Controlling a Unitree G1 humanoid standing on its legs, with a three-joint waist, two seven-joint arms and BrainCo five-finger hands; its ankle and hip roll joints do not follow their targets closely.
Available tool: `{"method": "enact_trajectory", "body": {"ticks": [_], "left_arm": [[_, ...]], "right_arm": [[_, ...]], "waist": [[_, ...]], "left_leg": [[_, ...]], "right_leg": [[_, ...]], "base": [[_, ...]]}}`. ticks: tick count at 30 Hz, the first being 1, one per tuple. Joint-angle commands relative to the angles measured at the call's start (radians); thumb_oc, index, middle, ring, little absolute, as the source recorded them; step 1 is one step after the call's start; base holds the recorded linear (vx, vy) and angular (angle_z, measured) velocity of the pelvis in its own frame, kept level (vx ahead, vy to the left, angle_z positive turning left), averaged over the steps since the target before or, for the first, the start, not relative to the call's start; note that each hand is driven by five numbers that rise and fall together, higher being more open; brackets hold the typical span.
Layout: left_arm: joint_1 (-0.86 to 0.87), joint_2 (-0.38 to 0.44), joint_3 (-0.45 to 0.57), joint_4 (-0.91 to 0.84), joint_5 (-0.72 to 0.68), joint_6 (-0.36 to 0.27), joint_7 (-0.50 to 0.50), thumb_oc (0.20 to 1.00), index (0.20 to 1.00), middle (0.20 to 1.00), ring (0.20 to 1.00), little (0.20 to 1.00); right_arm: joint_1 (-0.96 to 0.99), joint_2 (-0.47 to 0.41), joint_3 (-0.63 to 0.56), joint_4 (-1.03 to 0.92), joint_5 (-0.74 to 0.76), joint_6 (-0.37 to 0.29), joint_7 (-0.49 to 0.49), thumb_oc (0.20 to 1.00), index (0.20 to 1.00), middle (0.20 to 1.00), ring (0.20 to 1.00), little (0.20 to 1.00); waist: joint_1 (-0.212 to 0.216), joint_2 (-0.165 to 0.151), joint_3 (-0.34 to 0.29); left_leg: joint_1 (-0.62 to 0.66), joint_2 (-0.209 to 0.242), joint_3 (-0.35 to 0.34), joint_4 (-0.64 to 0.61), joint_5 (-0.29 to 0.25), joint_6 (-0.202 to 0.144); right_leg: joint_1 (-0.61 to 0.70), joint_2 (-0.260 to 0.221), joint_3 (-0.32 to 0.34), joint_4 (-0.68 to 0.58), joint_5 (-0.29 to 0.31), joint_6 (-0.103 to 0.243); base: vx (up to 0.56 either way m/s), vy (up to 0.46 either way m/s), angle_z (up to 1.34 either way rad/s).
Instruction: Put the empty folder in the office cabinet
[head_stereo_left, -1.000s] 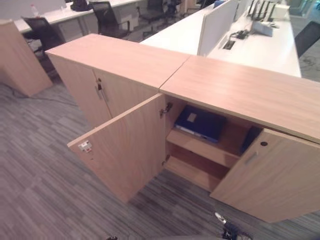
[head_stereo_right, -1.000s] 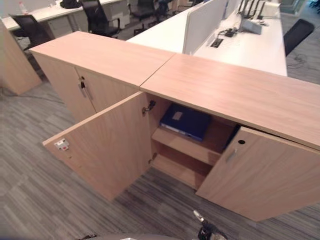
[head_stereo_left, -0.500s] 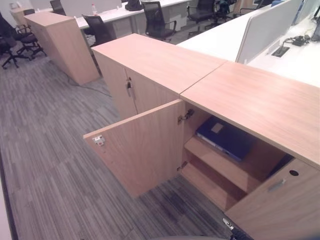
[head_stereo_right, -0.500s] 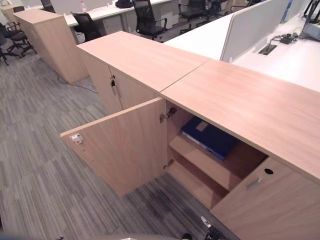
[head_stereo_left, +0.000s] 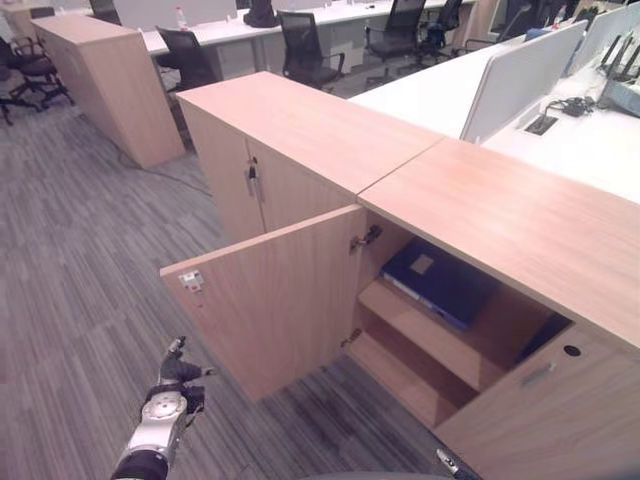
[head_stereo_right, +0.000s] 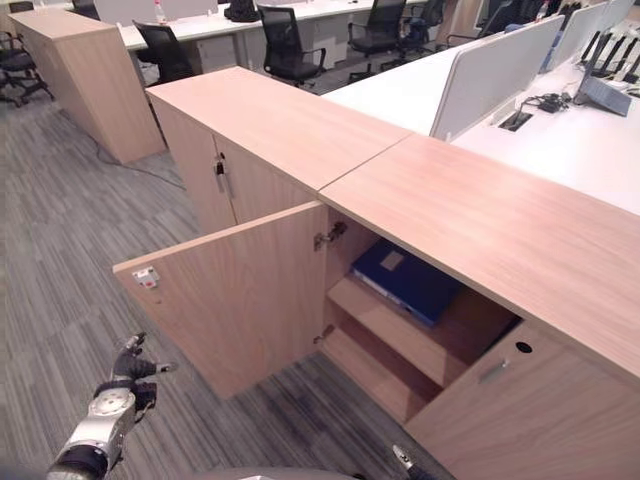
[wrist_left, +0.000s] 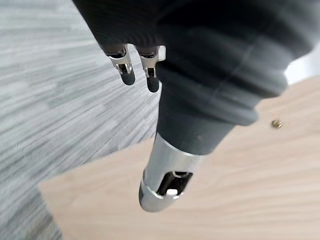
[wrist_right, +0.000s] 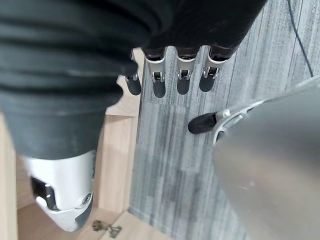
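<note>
Two hands, neither holding anything. Left hand (head_stereo_left: 176, 378) sits low over the grey striped carpet (head_stereo_left: 70, 270), a little out from the open left door (head_stereo_left: 275, 300), fingers loosely spread and touching nothing. In its wrist view the fingertips (wrist_left: 127, 75) hang free, with pale wood grain past them. Right hand (wrist_right: 170, 75) has its fingers in a straight relaxed row and the thumb apart, the fingers mostly over bare carpet and the thumb over the open cabinet, not touching anything.

Blue folder (head_stereo_left: 440, 282) is lying flat on the upper shelf (head_stereo_left: 425, 330) inside the office cabinet (head_stereo_left: 500, 210), a small pale label on its cover. Cabinet is light wood-grain laminate, boxy, flat slab top, and both its doors are swung open, the right door (head_stereo_left: 550, 410) has a small metal handle and a dark round keyhole. Left door has a small white catch near its outer corner. A matching cabinet (head_stereo_left: 300, 130) butts up beside it with doors closed. White tables (head_stereo_left: 440, 90) and black mesh chairs (head_stereo_left: 300, 45) behind.
</note>
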Motion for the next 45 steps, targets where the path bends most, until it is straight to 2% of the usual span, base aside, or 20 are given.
{"method": "enact_trajectory", "body": {"ticks": [1, 3, 8, 14, 20, 30, 33, 37, 38, 39, 40, 42, 43, 45], "left_arm": [[-0.166, 0.057, -0.001, 0.105, 0.037, -0.027, 0.021, 1.0, 1.0, 1.0, 1.0, 1.0], [-0.229, 0.056, -0.021, 0.193, -0.01, -0.024, 0.015, 1.0, 1.0, 1.0, 1.0, 1.0], [-0.29, 0.063, -0.026, 0.279, -0.075, -0.021, 0.003, 1.0, 1.0, 1.0, 1.0, 1.0], [-0.347, 0.091, -0.041, 0.305, -0.094, -0.018, -0.003, 1.0, 1.0, 1.0, 1.0, 1.0], [-0.462, 0.108, -0.103, 0.298, -0.108, -0.024, -0.014, 1.0, 1.0, 1.0, 1.0, 1.0], [-0.62, 0.096, -0.202, 0.321, -0.158, -0.031, -0.042, 1.0, 1.0, 1.0, 1.0, 1.0], [-0.656, 0.071, -0.209, 0.357, -0.214, -0.033, -0.05, 1.0, 1.0, 1.0, 1.0, 1.0], [-0.66, 0.056, -0.244, 0.269, -0.189, -0.037, -0.048, 1.0, 1.0, 1.0, 1.0, 1.0], [-0.672, 0.052, -0.343, 0.197, 0.004, -0.026, -0.049, 1.0, 1.0, 1.0, 1.0, 1.0], [-0.662, 0.042, -0.365, 0.156, 0.027, -0.033, -0.064, 1.0, 1.0, 1.0, 1.0, 1.0], [-0.662, 0.042, -0.364, 0.155, 0.028, -0.033, -0.064, 1.0, 1.0, 1.0, 1.0, 1.0], [-0.626, 0.015, -0.417, 0.029, 0.07, -0.04, -0.096, 1.0, 1.0, 1.0, 1.0, 1.0], [-0.576, -0.019, -0.464, -0.082, 0.065, -0.051, -0.145, 1.0, 1.0, 1.0, 1.0, 1.0], [-0.511, -0.059, -0.49, -0.196, -0.005, -0.074, -0.198, 1.0, 1.0, 1.0, 1.0, 1.0]], "right_arm": [[-0.016, 0.015, 0.035, 0.003, -0.028, -0.012, -0.001, 1.0, 1.0, 1.0, 1.0, 1.0], [-0.013, 0.01, 0.051, 0.002, -0.036, -0.013, -0.003, 1.0, 1.0, 1.0, 1.0, 1.0], [-0.014, 0.005, 0.055, -0.007, -0.024, -0.015, -0.005, 1.0, 1.0, 1.0, 1.0, 1.0], [-0.011, 0.001, 0.054, -0.017, -0.007, -0.017, -0.006, 1.0, 1.0, 1.0, 1.0, 1.0], [-0.002, -0.01, 0.058, -0.023, 0.011, -0.017, -0.003, 1.0, 1.0, 1.0, 1.0, 1.0], [0.003, -0.016, 0.065, -0.026, 0.033, -0.019, 0.002, 1.0, 1.0, 1.0, 1.0, 1.0], [0.002, -0.015, 0.065, -0.02, 0.046, -0.016, 0.001, 1.0, 1.0, 1.0, 1.0, 1.0], [-0.003, -0.013, 0.062, -0.007, 0.049, -0.017, -0.002, 1.0, 1.0, 1.0, 1.0, 1.0], [-0.013, -0.01, 0.059, 0.008, 0.046, -0.018, -0.003, 1.0, 1.0, 1.0, 1.0, 1.0], [-0.019, -0.01, 0.058, 0.018, 0.042, -0.015, -0.002, 1.0, 1.0, 1.0, 1.0, 1.0], [-0.019, -0.01, 0.058, 0.018, 0.042, -0.015, -0.001, 1.0, 1.0, 1.0, 1.0, 1.0], [-0.028, -0.011, 0.05, 0.039, 0.033, -0.011, 0.001, 1.0, 1.0, 1.0, 1.0, 1.0], [-0.036, -0.012, 0.037, 0.053, 0.029, -0.006, 0.003, 1.0, 1.0, 1.0, 1.0, 1.0], [-0.044, -0.013, 0.017, 0.065, 0.026, -0.004, 0.002, 1.0, 1.0, 1.0, 1.0, 1.0]], "waist": [[-0.024, -0.013, -0.013], [-0.039, -0.011, -0.016], [-0.052, -0.009, -0.019], [-0.06, -0.013, -0.019], [-0.076, -0.021, -0.017], [-0.104, -0.023, -0.015], [-0.112, -0.021, -0.013], [-0.117, -0.02, -0.01], [-0.119, -0.021, -0.007], [-0.118, -0.022, -0.005], [-0.117, -0.023, -0.005], [-0.114, -0.024, -0.002], [-0.111, -0.027, 0.002], [-0.109, -0.028, 0.008]], "left_leg": [[-0.071, -0.033, 0.03, 0.003, 0.0, -0.02], [-0.062, -0.03, 0.046, 0.003, -0.007, -0.017], [-0.049, -0.025, 0.068, 0.003, -0.015, -0.015], [-0.04, -0.02, 0.089, 0.003, -0.02, -0.016], [-0.037, -0.016, 0.101, 0.003, -0.023, -0.017], [-0.034, -0.013, 0.121, 0.003, -0.027, -0.018], [-0.031, -0.013, 0.128, 0.003, -0.031, -0.017], [-0.029, -0.013, 0.132, 0.003, -0.034, -0.017], [-0.029, -0.014, 0.132, 0.003, -0.034, -0.016], [-0.03, -0.015, 0.131, 0.003, -0.034, -0.015], [-0.03, -0.015, 0.131, 0.003, -0.034, -0.015], [-0.031, -0.016, 0.128, 0.003, -0.036, -0.014], [-0.031, -0.017, 0.122, 0.003, -0.038, -0.012], [-0.03, -0.019, 0.119, 0.003, -0.04, -0.01]], "right_leg": [[0.049, -0.004, 0.003, 0.008, -0.109, 0.065], [0.048, 0.0, 0.016, 0.008, -0.108, 0.067], [0.047, 0.006, 0.034, 0.008, -0.105, 0.069], [0.044, 0.012, 0.05, 0.008, -0.103, 0.072], [0.041, 0.015, 0.061, 0.008, -0.099, 0.076], [0.032, 0.015, 0.076, 0.008, -0.092, 0.083], [0.03, 0.015, 0.082, 0.008, -0.089, 0.085], [0.027, 0.015, 0.088, 0.008, -0.088, 0.086], [0.028, 0.013, 0.087, 0.008, -0.086, 0.087], [0.028, 0.012, 0.086, 0.008, -0.086, 0.087], [0.028, 0.012, 0.086, 0.008, -0.087, 0.087], [0.032, 0.009, 0.079, 0.008, -0.088, 0.088], [0.035, 0.008, 0.074, 0.008, -0.09, 0.088], [0.038, 0.006, 0.071, 0.008, -0.092, 0.088]], "base": [[0.01, -0.008, -0.12], [0.02, -0.002, -0.17], [0.01, 0.007, -0.22], [0.0, 0.007, -0.14], [-0.01, 0.003, -0.04], [0.0, 0.0, 0.0], [0.0, 0.005, -0.01], [0.0, 0.006, -0.06], [-0.01, 0.011, 0.07], [-0.01, 0.011, 0.11], [-0.02, 0.008, 0.12], [-0.01, 0.009, 0.1], [0.0, 0.012, 0.14], [0.0, 0.011, 0.16]]}}
